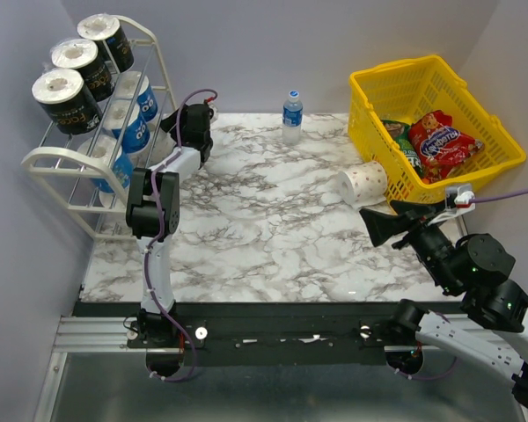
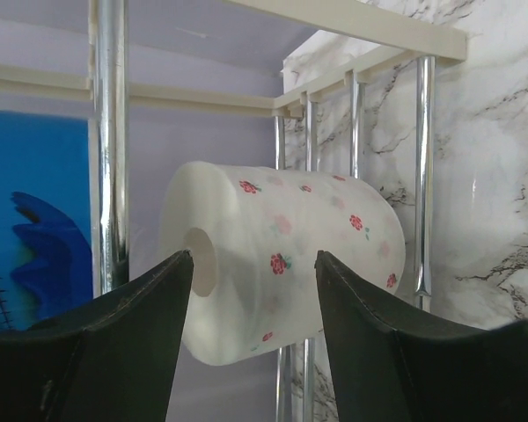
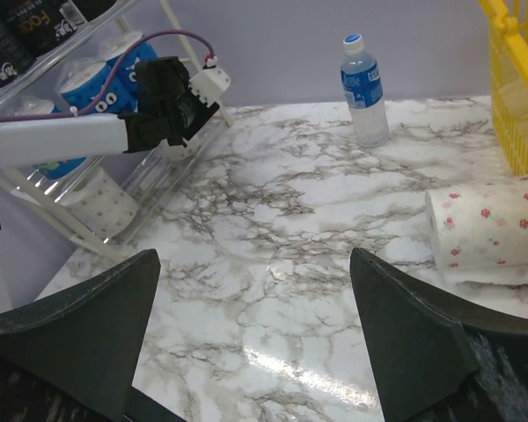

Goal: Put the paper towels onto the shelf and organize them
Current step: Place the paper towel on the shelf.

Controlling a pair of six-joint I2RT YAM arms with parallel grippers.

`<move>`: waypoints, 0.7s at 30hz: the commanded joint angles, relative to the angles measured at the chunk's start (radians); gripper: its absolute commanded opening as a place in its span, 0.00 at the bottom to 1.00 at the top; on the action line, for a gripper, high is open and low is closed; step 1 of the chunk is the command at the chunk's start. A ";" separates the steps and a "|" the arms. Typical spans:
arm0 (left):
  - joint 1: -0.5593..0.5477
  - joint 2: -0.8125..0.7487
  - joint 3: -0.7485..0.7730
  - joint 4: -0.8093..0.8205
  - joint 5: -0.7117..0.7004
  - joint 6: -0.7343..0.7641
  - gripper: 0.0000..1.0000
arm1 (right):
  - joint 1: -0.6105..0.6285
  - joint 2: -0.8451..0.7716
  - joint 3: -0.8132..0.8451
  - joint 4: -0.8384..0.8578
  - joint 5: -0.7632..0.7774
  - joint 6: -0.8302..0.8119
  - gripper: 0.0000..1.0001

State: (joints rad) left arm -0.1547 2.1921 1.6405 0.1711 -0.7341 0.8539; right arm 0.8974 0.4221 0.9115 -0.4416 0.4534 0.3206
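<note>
The white shelf (image 1: pixel 46 159) stands at the table's left edge. Three black paper towels (image 1: pixel 66 98) line its top tier and blue ones (image 1: pixel 143 99) fill the middle tier. My left gripper (image 1: pixel 178 130) is at the shelf's right end. In the left wrist view its jaws (image 2: pixel 253 257) are open, just in front of a white red-dotted roll (image 2: pixel 286 255) lying on the chrome bars (image 2: pixel 111 132), beside a blue roll (image 2: pixel 35 220). Another dotted roll (image 1: pixel 363 182) lies on the table by the basket. My right gripper (image 1: pixel 380 227) hovers open and empty near it.
A yellow basket (image 1: pixel 488 171) holding snack packets sits at the back right. A small water bottle (image 1: pixel 291 116) stands at the back centre. The right wrist view shows the bottle (image 3: pixel 363 88), the loose roll (image 3: pixel 488 233) and the left arm (image 3: pixel 62 141) reaching to the shelf.
</note>
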 commanded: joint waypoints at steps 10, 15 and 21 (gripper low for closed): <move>-0.020 -0.002 -0.041 0.137 -0.079 0.106 0.66 | 0.000 -0.016 -0.013 0.020 0.024 -0.003 0.98; -0.022 -0.002 -0.050 0.116 -0.071 0.086 0.59 | 0.000 -0.020 -0.010 0.021 0.022 -0.005 0.98; -0.022 -0.002 -0.074 0.071 -0.050 0.039 0.55 | 0.000 -0.023 -0.017 0.021 0.024 -0.005 0.97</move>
State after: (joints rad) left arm -0.1726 2.1925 1.5959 0.2630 -0.7818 0.9321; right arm 0.8974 0.4114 0.9092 -0.4416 0.4553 0.3206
